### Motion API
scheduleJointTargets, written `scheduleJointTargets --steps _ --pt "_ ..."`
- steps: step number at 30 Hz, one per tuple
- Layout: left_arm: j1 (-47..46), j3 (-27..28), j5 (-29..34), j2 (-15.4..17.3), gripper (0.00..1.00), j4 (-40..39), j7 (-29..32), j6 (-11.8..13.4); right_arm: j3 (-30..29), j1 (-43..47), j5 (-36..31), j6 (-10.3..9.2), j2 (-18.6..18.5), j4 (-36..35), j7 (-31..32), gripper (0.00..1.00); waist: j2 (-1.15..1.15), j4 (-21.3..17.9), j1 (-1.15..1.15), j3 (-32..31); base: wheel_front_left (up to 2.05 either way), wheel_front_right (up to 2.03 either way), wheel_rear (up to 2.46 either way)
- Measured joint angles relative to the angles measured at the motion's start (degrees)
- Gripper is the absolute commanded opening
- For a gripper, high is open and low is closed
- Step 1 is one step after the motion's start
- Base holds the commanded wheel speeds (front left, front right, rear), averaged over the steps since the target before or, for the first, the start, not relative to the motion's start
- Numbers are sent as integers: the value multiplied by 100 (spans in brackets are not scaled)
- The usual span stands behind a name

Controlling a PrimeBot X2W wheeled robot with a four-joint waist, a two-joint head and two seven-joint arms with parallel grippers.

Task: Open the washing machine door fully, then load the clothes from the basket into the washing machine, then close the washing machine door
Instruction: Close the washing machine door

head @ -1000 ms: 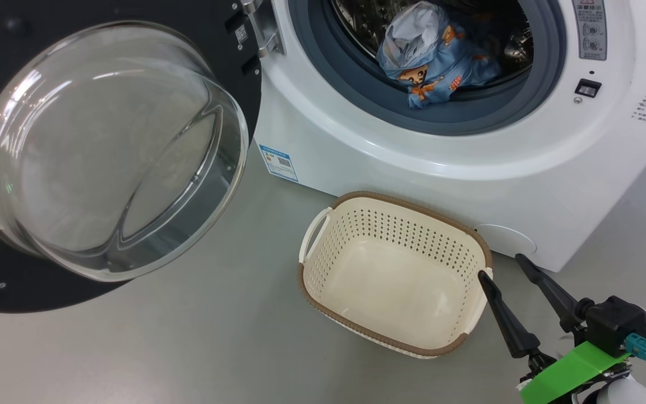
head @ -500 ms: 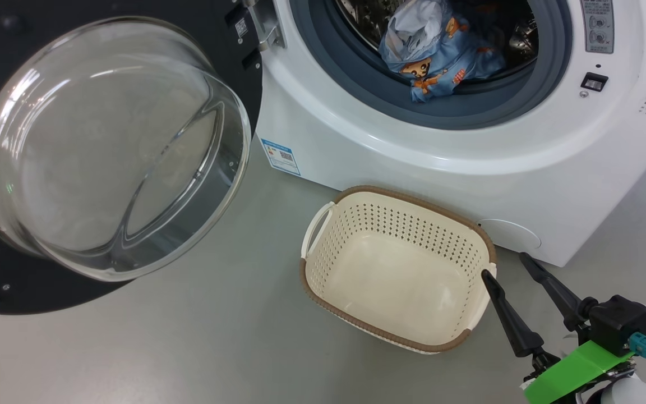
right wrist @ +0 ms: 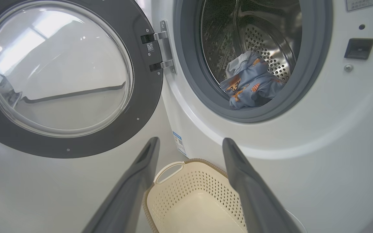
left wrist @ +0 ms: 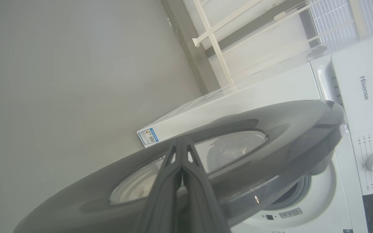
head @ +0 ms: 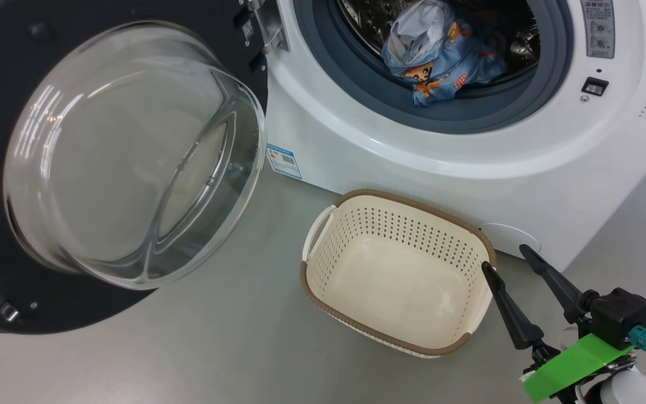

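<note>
The washing machine door [head: 127, 157] stands open at the left, its glass bowl facing me. The white washing machine [head: 413, 168] holds the clothes [head: 441, 53], a light blue printed bundle lying at the drum's front lip, also seen in the right wrist view [right wrist: 251, 85]. On the floor before the machine the cream basket [head: 413, 205] is empty. My right gripper [head: 505, 258] hangs open just right of the basket's right rim, nothing between its fingers. In the left wrist view my left gripper [left wrist: 180, 147] is shut, tips at the door's [left wrist: 254, 129] outer black face.
Grey floor spreads left of and in front of the basket. The open door overhangs the floor at the left. A blue label [head: 285, 161] marks the machine's lower left corner. A cream rack [left wrist: 212, 35] stands beyond the machine [left wrist: 364, 87].
The door has swung a little toward the machine, its glass bowl now further right. The head camera shifted slightly. My right gripper has stayed open beside the basket.
</note>
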Motion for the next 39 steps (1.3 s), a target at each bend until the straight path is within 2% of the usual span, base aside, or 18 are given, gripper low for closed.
scheduleJointTargets --steps 18,27,39 --pt "306 -475 -330 -115 0 -1156 1463 -209 -166 60 0 0 127 8 0 100 0 -36 0 -277 0 0 0" --pt "477 -669 -423 -274 0 -1736 1819 -219 -298 276 -8 0 196 -14 0 100 0 -99 0 -429 0 0 0" --pt "762 -808 -616 -427 0 -2663 2115 -192 -499 482 -40 0 322 -47 0 100 0 -443 0 -614 0 0 0"
